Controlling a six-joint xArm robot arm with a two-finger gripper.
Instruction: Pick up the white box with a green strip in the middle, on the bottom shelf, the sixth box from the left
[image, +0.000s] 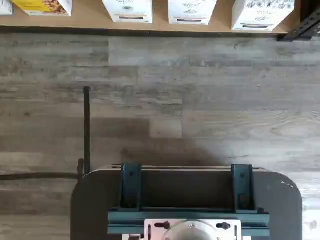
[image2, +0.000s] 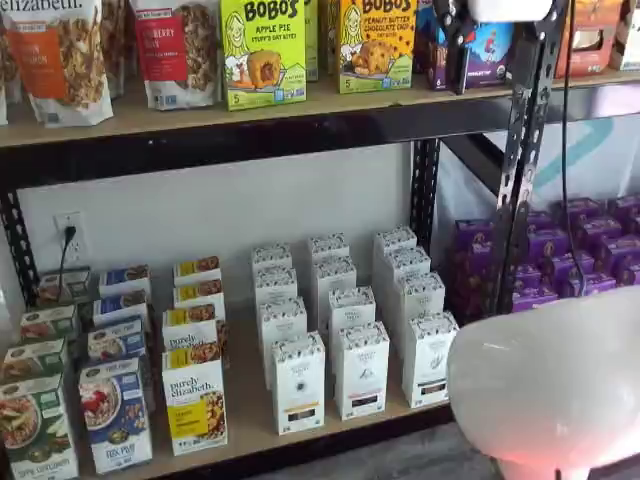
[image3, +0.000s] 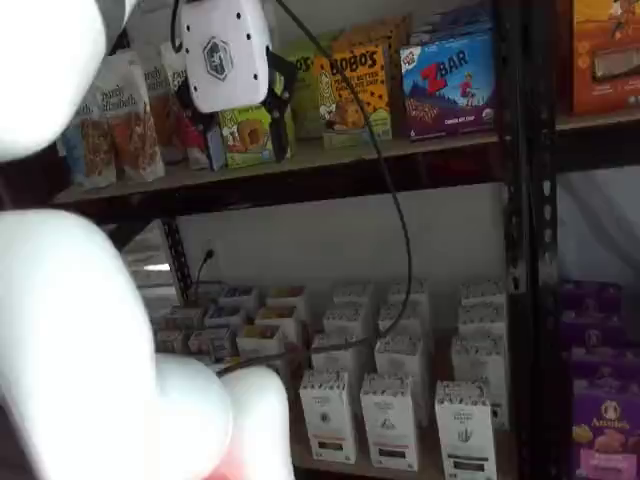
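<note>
Below, tall slim white carton (image2: 430, 358), speckled top band, tan wooden shelf (image2: 250, 420)

Upper shelf: granola bags (image2: 62, 58), a green Bobo's apple pie box (image2: 263, 52), an orange Bobo's box (image2: 377, 42), a blue Zbar box (image3: 449, 80). Wall: a white outlet (image2: 70, 237) with a black cord plugged in. Neighbouring bay: purple boxes (image2: 580, 245), stacked in rows. Below: grey wood-plank floor (image: 200, 100).
</note>
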